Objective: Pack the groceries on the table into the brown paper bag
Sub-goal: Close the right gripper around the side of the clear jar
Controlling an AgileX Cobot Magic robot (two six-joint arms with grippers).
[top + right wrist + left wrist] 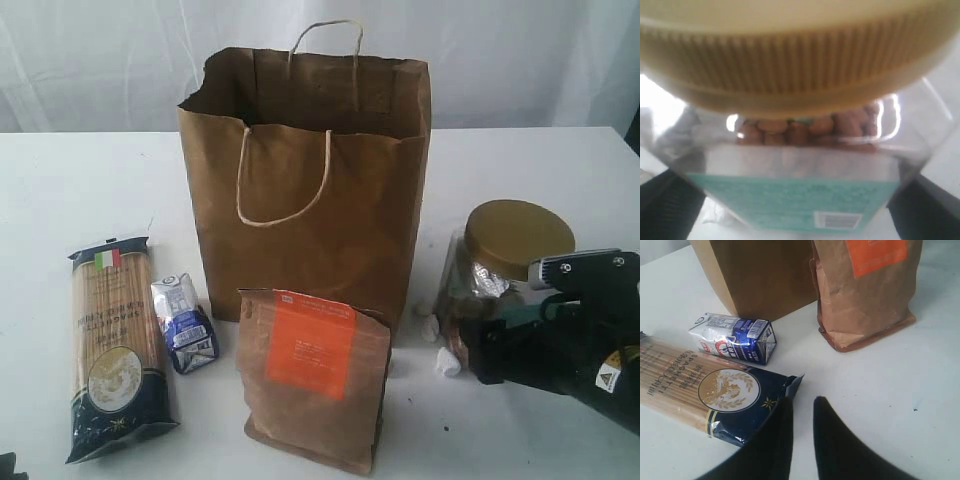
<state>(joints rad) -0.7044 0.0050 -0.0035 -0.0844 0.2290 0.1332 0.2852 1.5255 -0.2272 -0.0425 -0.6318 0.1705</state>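
The tall brown paper bag (pixel 310 200) stands open mid-table; its lower wall also shows in the left wrist view (pixel 765 280). In front of it stands the brown pouch with orange label (pixel 315 380) (pixel 865 290). The blue spaghetti packet (pixel 115 350) (pixel 700 390) lies flat on the left, the small blue-white carton (pixel 185 325) (pixel 735 337) beside it. At the right, my right gripper (pixel 490 340) (pixel 795 210) is closing around the body of the tilted gold-lidded clear jar (pixel 515 240) (pixel 800 65). My left gripper (pixel 802 400) hovers shut by the packet's corner, holding nothing. The silver-lidded canister and yellow jar are out of view.
The white table (pixel 60 200) extends left and behind the bag. Two small white objects (pixel 440 345) lie between the bag's right corner and the jar. A white curtain hangs behind the table.
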